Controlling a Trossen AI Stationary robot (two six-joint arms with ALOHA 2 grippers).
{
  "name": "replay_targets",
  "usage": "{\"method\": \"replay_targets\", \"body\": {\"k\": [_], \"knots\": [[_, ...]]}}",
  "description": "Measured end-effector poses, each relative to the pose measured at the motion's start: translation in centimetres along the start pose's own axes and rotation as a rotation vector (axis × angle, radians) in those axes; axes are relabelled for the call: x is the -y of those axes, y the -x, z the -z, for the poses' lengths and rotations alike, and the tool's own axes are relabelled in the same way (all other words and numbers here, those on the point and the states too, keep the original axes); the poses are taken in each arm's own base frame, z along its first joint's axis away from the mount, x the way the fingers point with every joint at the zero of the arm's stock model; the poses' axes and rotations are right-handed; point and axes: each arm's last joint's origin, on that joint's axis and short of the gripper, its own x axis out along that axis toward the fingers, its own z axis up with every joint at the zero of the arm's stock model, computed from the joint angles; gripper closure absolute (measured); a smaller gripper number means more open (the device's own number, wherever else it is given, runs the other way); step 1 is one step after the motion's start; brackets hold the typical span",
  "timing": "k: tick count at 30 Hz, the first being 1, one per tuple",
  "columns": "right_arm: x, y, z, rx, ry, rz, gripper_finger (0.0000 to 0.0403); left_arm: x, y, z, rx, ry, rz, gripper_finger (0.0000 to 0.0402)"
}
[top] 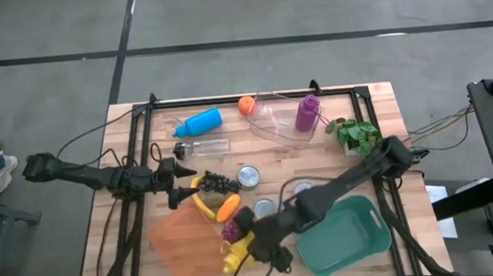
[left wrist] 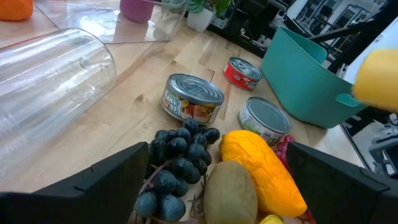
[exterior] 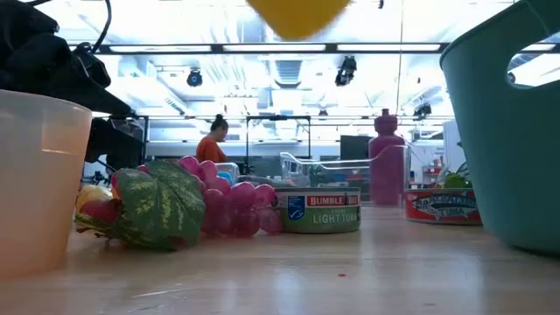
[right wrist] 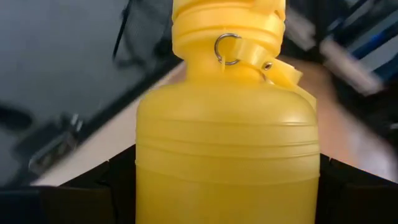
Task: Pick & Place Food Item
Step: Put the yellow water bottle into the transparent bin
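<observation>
My right gripper point(top: 253, 248) is shut on a yellow plastic bottle point(right wrist: 227, 149), up over the table's near middle beside the teal basket point(top: 368, 208). The low view shows the bottle's end point(exterior: 297, 16) high above the tabletop. At the table's left, my left gripper point(top: 180, 184) waits open, pointing at a pile of food: dark grapes point(left wrist: 177, 165), a brown oval fruit point(left wrist: 229, 191) and an orange-yellow mango point(left wrist: 264, 168). Pink grapes with a leaf point(exterior: 188, 206) lie on the wood nearby. My right gripper pinches the yellow bottle's body point(right wrist: 149, 186) between its two fingers point(right wrist: 112, 183), one on each side. The capped end with its metal ring point(right wrist: 227, 48) points away from the wrist. The bottle is lifted clear of the table.
Three cans point(top: 249, 176) point(top: 264, 208) point(top: 302, 188) stand mid-table. An orange see-through bin stands at the near left. At the back are a blue bottle point(top: 199, 122), a clear bottle point(top: 205, 147), an orange point(top: 246, 104), a purple bottle point(top: 306, 113) in a clear tray, and a plant point(top: 356, 134).
</observation>
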Motion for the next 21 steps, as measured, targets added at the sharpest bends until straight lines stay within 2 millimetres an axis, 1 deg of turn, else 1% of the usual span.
{"method": "replay_targets", "body": {"k": [2,5,9,14,18,21], "knots": [[0.7,1.5,-0.5,0.083,-0.019,0.036,0.0119,0.0,0.0,0.0,0.0,0.0,0.0,0.0018],[1.4,4.0,-0.4,0.199,-0.037,0.088,0.0119,0.0,0.0,0.0,0.0,0.0,0.0,0.0018],[1.7,7.2,0.9,0.347,-0.049,0.191,0.0119,0.0,0.0,0.0,-0.001,0.0,0.0,0.0018],[1.4,10.3,3.9,0.468,-0.073,0.398,0.0119,0.0,0.0,0.0,0.0,0.0,0.0,0.0018],[0.8,11.8,6.9,0.54,-0.139,0.563,0.0119,0.0,0.0,0.0,0.0,0.0,0.0,0.0018],[0.4,12.3,9.1,0.576,-0.217,0.693,0.0119,0.0,0.0,0.0,0.0,0.0,0.0,0.0018]]}}
